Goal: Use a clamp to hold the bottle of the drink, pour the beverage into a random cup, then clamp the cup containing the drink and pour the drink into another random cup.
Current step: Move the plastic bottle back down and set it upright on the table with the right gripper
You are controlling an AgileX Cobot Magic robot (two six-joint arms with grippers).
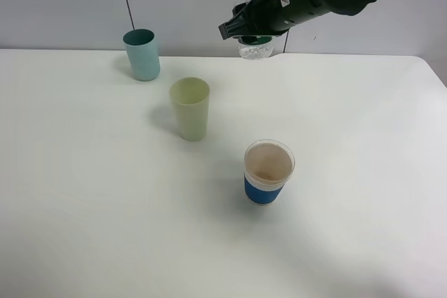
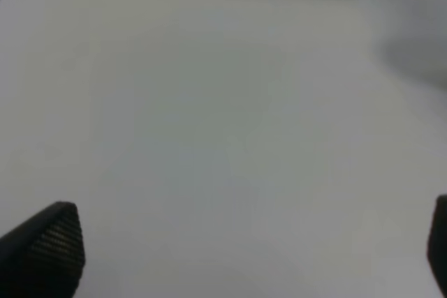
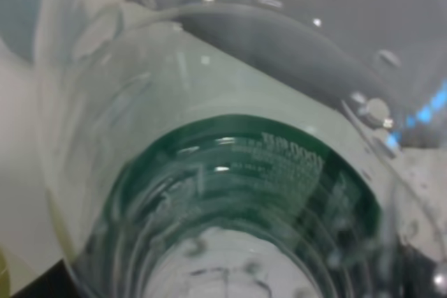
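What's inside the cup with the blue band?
The cup shows only its pale brownish inside, and I see no drink in it. Its near wall hides part of the bottom, so that bit can't be checked.

The table (image 1: 84, 193) was plain white, and the teal cup (image 1: 142, 54), the pale olive-green cup (image 1: 190, 108) and the blue-sleeved cup (image 1: 268, 171), translucent whitish above its sleeve, each had no pattern. The bottle (image 3: 279, 165) was clear with a dark green label bearing white print. The right tool (image 1: 250, 33) was black, and the left tool (image 2: 244, 256) had black fingertips (image 2: 52, 242) with a fine cross-hatched texture.
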